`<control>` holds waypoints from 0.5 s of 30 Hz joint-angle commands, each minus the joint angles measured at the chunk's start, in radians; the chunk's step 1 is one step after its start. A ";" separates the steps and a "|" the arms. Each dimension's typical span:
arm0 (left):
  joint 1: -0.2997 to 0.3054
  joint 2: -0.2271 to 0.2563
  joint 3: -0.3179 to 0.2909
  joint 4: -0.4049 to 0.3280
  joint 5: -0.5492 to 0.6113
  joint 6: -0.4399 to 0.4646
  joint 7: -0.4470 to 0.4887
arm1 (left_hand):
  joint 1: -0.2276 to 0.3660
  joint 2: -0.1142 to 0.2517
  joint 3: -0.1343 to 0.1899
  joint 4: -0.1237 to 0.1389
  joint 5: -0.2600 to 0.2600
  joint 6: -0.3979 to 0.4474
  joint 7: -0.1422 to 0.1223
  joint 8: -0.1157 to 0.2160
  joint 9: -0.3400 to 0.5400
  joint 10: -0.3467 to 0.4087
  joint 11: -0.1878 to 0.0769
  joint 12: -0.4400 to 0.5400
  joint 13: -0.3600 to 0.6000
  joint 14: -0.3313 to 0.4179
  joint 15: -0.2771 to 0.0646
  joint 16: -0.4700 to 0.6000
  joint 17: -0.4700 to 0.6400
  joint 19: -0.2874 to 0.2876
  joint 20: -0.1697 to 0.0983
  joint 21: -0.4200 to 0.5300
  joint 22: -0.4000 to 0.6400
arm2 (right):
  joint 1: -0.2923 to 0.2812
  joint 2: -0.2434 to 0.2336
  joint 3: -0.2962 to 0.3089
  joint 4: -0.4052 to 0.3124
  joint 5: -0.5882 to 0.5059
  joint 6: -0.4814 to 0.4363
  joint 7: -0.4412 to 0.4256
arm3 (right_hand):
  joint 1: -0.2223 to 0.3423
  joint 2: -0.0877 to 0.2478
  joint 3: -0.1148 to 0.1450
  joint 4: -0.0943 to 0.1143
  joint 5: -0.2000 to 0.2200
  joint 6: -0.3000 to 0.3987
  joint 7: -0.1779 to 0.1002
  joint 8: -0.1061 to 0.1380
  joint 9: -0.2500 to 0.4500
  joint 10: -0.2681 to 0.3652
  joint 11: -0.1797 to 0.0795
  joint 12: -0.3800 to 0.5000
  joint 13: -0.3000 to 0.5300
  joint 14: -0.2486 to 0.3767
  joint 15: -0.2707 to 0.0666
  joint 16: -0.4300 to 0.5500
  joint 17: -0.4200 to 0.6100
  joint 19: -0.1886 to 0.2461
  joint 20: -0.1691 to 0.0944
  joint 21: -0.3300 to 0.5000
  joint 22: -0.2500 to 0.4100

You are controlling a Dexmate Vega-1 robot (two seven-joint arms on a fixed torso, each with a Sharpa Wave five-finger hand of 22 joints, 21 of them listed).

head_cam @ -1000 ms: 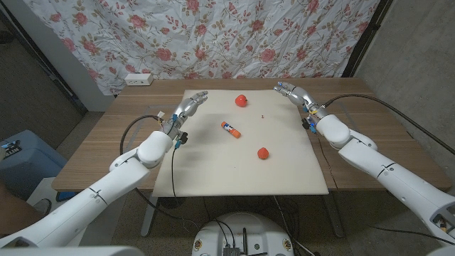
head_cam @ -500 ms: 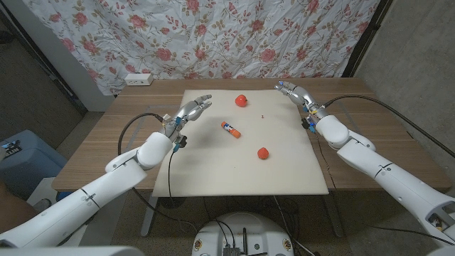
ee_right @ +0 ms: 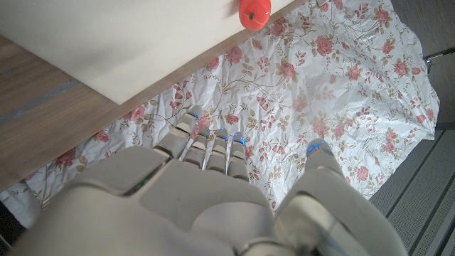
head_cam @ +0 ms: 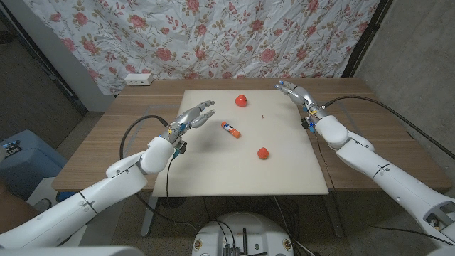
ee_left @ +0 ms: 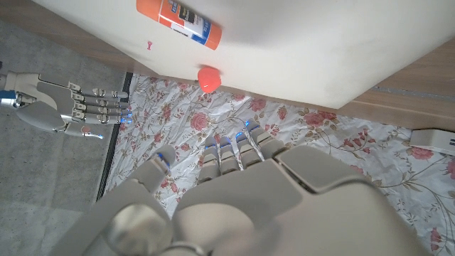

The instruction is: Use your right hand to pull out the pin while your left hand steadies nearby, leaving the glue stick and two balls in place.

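A tiny red pin [head_cam: 263, 114] lies on the white mat [head_cam: 213, 167] between the far ball and my right hand; it also shows as a small pink speck, the pin [ee_left: 149, 46]. The glue stick [head_cam: 229, 129] with its orange cap lies mid-mat, seen too as the glue stick [ee_left: 174, 16]. One red ball [head_cam: 242, 100] sits near the mat's far edge, another red ball [head_cam: 263, 153] nearer the middle. My left hand [head_cam: 193, 115] hovers open over the mat's left part, fingers apart. My right hand [head_cam: 293, 92] is open at the mat's far right corner, holding nothing.
A white power strip [head_cam: 138, 79] lies at the table's far left edge. A floral cloth [head_cam: 234, 35] hangs behind the table. Black cables [head_cam: 355, 98] run across the wood beside my right arm. A blue bin [head_cam: 21, 160] stands on the floor at left.
My left hand has moved rightward over the mat, closer to the glue stick. My right hand has barely shifted.
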 commanded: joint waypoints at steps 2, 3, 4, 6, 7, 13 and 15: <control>0.017 0.006 0.060 -0.048 0.199 0.120 0.022 | -0.022 0.092 -0.001 0.020 0.002 0.016 -0.009 0.003 0.006 0.011 -0.007 -0.001 0.005 0.009 -0.012 0.003 0.007 -0.002 -0.026 -0.003 0.006 | 0.008 0.010 -0.003 0.020 0.008 0.006 0.003 | -0.014 0.006 -0.004 0.005 0.001 0.012 0.003 0.000 0.004 0.004 -0.005 0.009 0.001 0.005 -0.008 0.012 0.002 0.005 -0.006 0.004 0.002; 0.018 -0.001 0.060 -0.041 0.194 0.112 0.028 | -0.027 0.092 -0.003 0.025 0.003 0.019 -0.010 0.003 0.006 0.016 -0.009 0.001 0.005 0.012 -0.015 0.005 0.007 -0.001 -0.027 -0.002 0.006 | 0.010 0.012 -0.005 0.024 0.008 0.009 0.004 | -0.015 0.007 -0.004 0.005 0.001 0.013 0.003 0.000 0.004 0.005 -0.006 0.009 0.001 0.005 -0.009 0.012 0.003 0.005 -0.006 0.004 0.002; 0.019 -0.005 0.061 -0.041 0.193 0.119 0.024 | -0.030 0.092 -0.004 0.028 0.003 0.022 -0.011 0.004 0.006 0.019 -0.011 0.001 0.005 0.014 -0.017 0.005 0.007 0.000 -0.027 -0.002 0.006 | 0.011 0.014 -0.006 0.028 0.009 0.010 0.005 | -0.015 0.008 -0.005 0.005 0.001 0.013 0.002 0.000 0.004 0.005 -0.006 0.009 0.001 0.005 -0.009 0.012 0.003 0.005 -0.006 0.004 0.002; 0.012 -0.006 0.072 -0.041 0.217 0.129 0.018 | -0.033 0.092 -0.005 0.031 0.003 0.023 -0.011 0.004 0.006 0.020 -0.010 0.001 0.005 0.014 -0.016 0.005 0.008 0.000 -0.029 -0.001 0.006 | 0.013 0.018 -0.008 0.033 0.010 0.011 0.004 | -0.016 0.010 -0.005 0.006 0.001 0.014 0.002 0.000 0.004 0.005 -0.007 0.009 0.001 0.006 -0.009 0.013 0.003 0.006 -0.006 0.004 0.002; 0.009 -0.007 0.079 -0.044 0.232 0.143 0.014 | -0.036 0.092 -0.006 0.033 0.003 0.021 -0.011 0.003 0.006 0.018 -0.006 0.000 0.005 0.013 -0.016 0.005 0.008 -0.001 -0.029 -0.002 0.006 | 0.014 0.019 -0.009 0.034 0.009 0.011 0.005 | -0.017 0.010 -0.005 0.006 0.001 0.014 0.002 0.000 0.004 0.005 -0.007 0.009 0.001 0.006 -0.009 0.013 0.003 0.006 -0.006 0.004 0.002; 0.001 -0.021 0.108 -0.043 0.293 0.181 0.012 | -0.047 0.091 -0.011 0.040 0.004 0.015 -0.017 -0.001 0.006 0.014 -0.008 -0.002 0.005 0.007 -0.018 0.002 0.009 -0.008 -0.033 -0.004 0.007 | 0.016 0.027 -0.011 0.038 0.009 0.003 -0.004 | -0.019 0.012 -0.005 0.006 0.001 0.016 0.000 0.000 0.004 0.005 -0.008 0.009 0.001 0.006 -0.009 0.013 0.003 0.006 -0.007 0.005 0.002; 0.002 -0.025 0.111 -0.046 0.303 0.196 0.010 | -0.049 0.090 -0.013 0.042 0.004 0.016 -0.017 -0.001 0.006 0.015 -0.011 -0.002 0.005 0.006 -0.018 0.002 0.009 -0.010 -0.035 -0.004 0.007 | 0.016 0.027 -0.012 0.039 0.011 0.005 -0.003 | -0.019 0.013 -0.005 0.006 0.001 0.016 0.000 0.000 0.004 0.005 -0.008 0.009 0.001 0.006 -0.010 0.013 0.002 0.006 -0.006 0.005 0.002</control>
